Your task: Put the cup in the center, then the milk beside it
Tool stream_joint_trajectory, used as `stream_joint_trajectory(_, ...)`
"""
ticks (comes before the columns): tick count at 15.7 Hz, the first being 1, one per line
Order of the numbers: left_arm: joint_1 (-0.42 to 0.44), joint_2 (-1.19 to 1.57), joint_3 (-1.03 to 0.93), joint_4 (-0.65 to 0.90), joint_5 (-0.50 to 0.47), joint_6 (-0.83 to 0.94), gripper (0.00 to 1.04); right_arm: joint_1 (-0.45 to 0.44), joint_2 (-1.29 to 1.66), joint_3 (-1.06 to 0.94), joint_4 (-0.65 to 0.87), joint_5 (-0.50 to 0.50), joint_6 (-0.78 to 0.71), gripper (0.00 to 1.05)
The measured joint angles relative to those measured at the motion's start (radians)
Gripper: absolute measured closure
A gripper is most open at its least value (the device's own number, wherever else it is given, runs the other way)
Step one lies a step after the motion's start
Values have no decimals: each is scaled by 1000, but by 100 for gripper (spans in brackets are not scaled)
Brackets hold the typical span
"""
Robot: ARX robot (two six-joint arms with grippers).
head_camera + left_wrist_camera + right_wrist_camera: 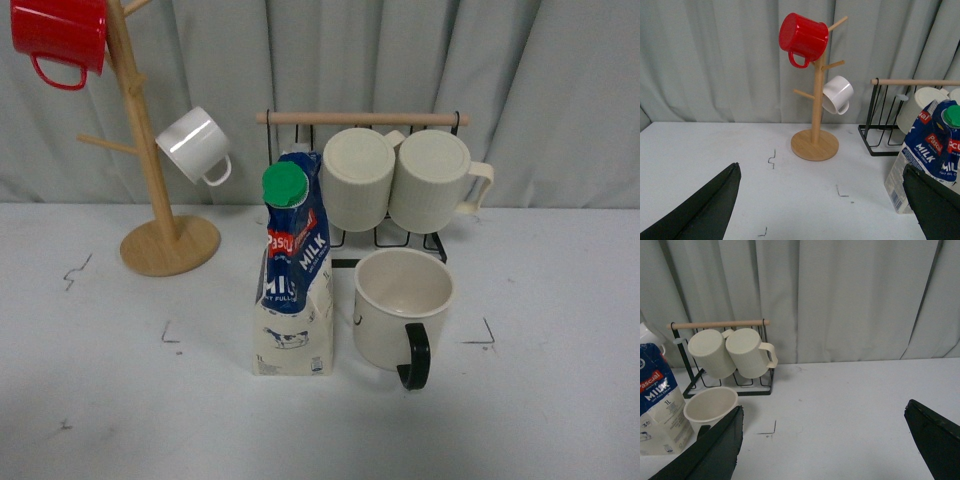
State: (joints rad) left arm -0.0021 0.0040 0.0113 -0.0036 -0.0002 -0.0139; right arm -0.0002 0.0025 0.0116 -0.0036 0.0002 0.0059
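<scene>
1. Standing upright in the marked centre (200, 345), the cream cup (403, 307) shows its black handle; the blue-topped, green-capped milk (294, 275) stands just beside it.
2. Only the left wrist view shows the whole wooden mug tree (815, 100).
3. Both tools, left (820, 210) shut and right (822, 447) open, hang empty above the desk (100, 420).

Front view facing curtain; both low wrist views sharing milk (294, 280).

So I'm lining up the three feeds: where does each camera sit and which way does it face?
Front view: on the body, facing the milk and cup inside the center; no arm shows.
Left wrist view: on the left arm, facing the mug tree; left gripper fingers frame it.
Right wrist view: on the right arm, facing the rack; right gripper fingers show.
All views share the milk.
</scene>
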Motion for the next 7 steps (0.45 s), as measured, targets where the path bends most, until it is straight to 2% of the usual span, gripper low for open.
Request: stream_joint_trajectory(7, 0, 0, 0, 0, 0, 0, 7, 0, 0, 0, 0, 0, 0, 6)
